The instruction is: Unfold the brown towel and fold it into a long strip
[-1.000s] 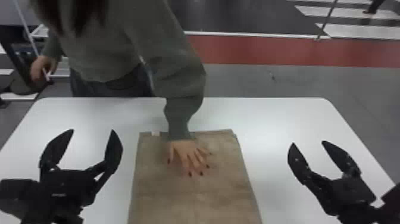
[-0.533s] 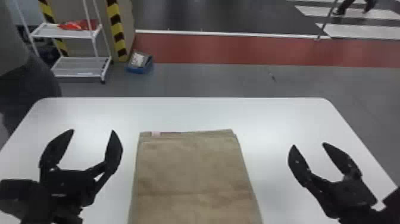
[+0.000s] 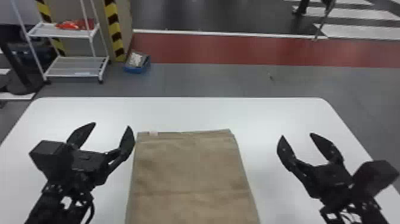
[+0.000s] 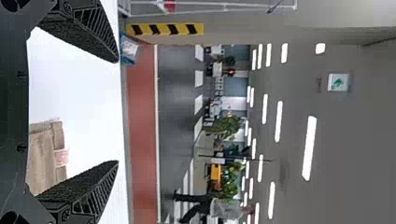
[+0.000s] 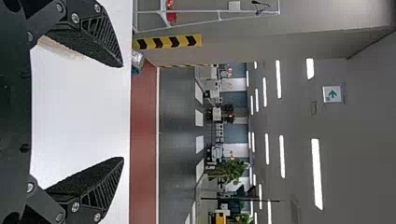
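Here, the brown towel (image 3: 190, 166) lies folded flat on my white table (image 3: 282, 113), between my two grippers. It reaches toward the table's far edge but stops short of it; its far edge shows stacked layers and a pale label (image 3: 153, 133) near the far left corner. A crease crosses its upper layer from side to side.

Surroundings: beyond the table's far left corner stands a white shelf cart (image 3: 79, 67) with a red item (image 3: 74, 24) on its upper shelf. To the right of it are a post with yellow-and-black striping (image 3: 112, 18) and, on the floor, a blue bin (image 3: 134, 70). A red floor band (image 3: 238, 49) runs across behind. My left wrist view adds a green exit sign (image 4: 338, 82); my right wrist view adds a leafy plant (image 5: 229, 170) well beyond the table.

Pose: my left gripper (image 3: 112, 124) is over the table's left part, fingers spread wide, its inner finger near the towel's far left corner. My right gripper (image 3: 296, 135), likewise spread, is over the right part, farther from the towel. Both forearms slant inward from the near side, fingers directed toward the far edge; the wrist views look out across the room.
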Available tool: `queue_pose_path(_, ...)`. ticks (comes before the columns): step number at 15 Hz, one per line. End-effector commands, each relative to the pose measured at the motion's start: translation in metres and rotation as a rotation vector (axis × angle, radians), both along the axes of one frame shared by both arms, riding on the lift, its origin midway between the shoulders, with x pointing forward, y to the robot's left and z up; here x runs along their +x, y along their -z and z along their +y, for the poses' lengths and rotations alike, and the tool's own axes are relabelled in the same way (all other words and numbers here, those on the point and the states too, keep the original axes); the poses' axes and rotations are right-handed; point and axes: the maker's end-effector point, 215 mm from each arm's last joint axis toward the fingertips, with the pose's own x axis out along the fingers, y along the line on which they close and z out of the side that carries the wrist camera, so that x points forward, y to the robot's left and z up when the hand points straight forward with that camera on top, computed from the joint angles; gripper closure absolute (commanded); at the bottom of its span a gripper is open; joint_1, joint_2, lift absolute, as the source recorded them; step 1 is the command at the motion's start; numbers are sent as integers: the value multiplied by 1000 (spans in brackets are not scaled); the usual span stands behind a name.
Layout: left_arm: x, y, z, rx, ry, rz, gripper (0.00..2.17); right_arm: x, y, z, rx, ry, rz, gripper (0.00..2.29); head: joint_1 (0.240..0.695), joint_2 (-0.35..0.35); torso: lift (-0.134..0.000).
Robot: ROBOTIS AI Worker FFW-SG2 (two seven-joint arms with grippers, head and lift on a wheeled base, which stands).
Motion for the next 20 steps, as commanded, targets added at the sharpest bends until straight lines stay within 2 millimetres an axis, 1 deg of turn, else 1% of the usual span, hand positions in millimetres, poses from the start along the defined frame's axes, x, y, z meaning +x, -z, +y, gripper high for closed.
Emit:
queue_pose_path(1, 25, 18, 2, -19, 13, 54, 110, 22, 12, -1, -8, 4, 11, 188, 695, -91, -125)
queue_pose_path(2, 34, 22, -2, -16, 20, 57, 113, 30, 16, -2, -8, 5, 14, 188, 695, -92, -125)
queue_pose_path(4, 47, 31, -1, -16, 32, 74, 134, 44, 23, 2, -11, 1, 23, 188, 695, -89, -125)
queue_pose_path(7, 58, 49, -7, -15, 56, 106, 157, 56, 33, 12, -13, -17, 45, 188, 695, -84, -125)
queue_pose_path(8, 58, 57, -7, -12, 59, 123, 157, 56, 34, 15, -16, -21, 47, 188, 695, -81, -125)
queue_pose_path(9, 57, 63, -11, -18, 79, 138, 201, 56, 36, 17, -17, -26, 51, 188, 695, -78, -125)
queue_pose_path(10, 55, 72, -13, -23, 91, 161, 211, 56, 38, 18, -16, -27, 54, 188, 695, -77, -125)
queue_pose_path(12, 52, 82, -21, -70, 146, 192, 215, 53, 41, 17, -15, -26, 58, 188, 695, -78, -125)
queue_pose_path(13, 50, 91, -21, -73, 154, 217, 215, 53, 41, 17, -14, -26, 57, 188, 695, -82, -125)
queue_pose_path(14, 51, 91, -23, -74, 158, 216, 215, 52, 41, 17, -15, -26, 57, 188, 695, -87, -125)
queue_pose_path(15, 52, 100, -25, -74, 157, 232, 215, 52, 41, 17, -15, -24, 55, 188, 695, -88, -125)
queue_pose_path(17, 55, 108, -30, -82, 151, 243, 218, 48, 43, 17, -8, -25, 55, 188, 695, -89, -125)
queue_pose_path(20, 56, 112, -37, -72, 163, 248, 275, 46, 45, 17, -5, -25, 53, 188, 695, -95, -125)
